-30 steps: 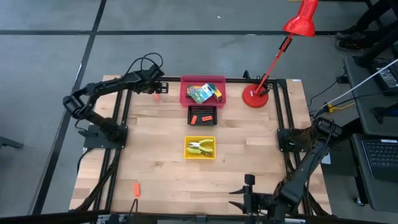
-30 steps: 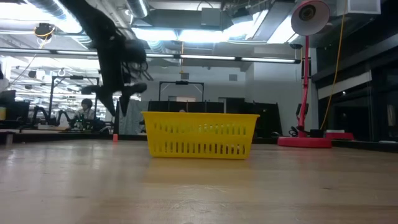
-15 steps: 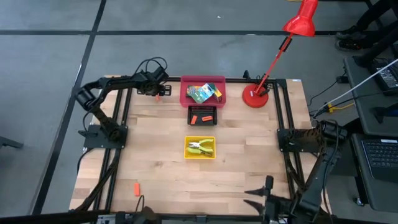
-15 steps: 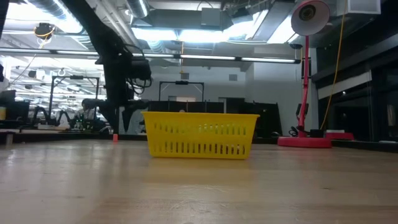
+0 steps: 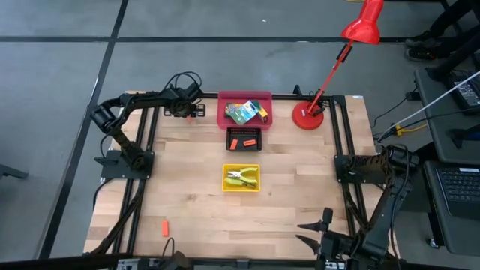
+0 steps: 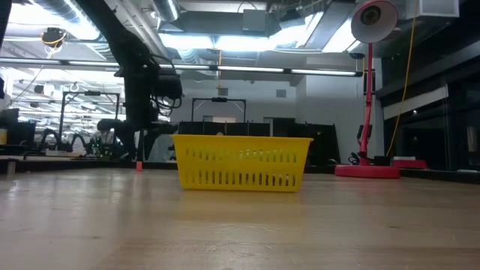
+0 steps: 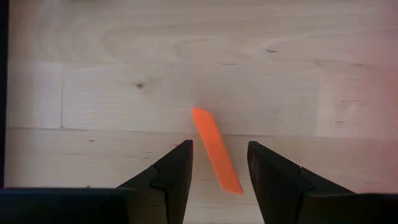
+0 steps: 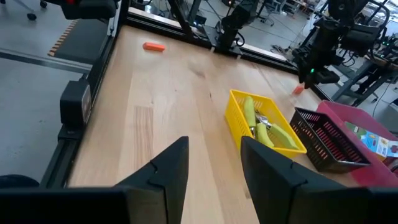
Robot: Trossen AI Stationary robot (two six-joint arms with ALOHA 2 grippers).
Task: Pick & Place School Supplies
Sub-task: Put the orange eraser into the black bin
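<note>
My left gripper is open at the table's far left, beside the red tray. In the left wrist view its fingers stand on either side of an orange-red stubby piece lying flat on the wood, without touching it. A second orange piece lies near the near left corner. Two more rest in the black tray. Crayon boxes lie in the red tray, and yellow-handled pliers in the yellow tray. My right gripper waits open at the near edge.
The red tray, black tray and yellow tray stand in a row down the table's middle. A red desk lamp stands on its base at the far right. Bare wood lies left and right of the trays.
My left gripper has come down over the orange piece at the far left, staying open, while its arm's elbow swung toward the far edge. My right gripper has shifted a little toward the table's right along the near edge.
</note>
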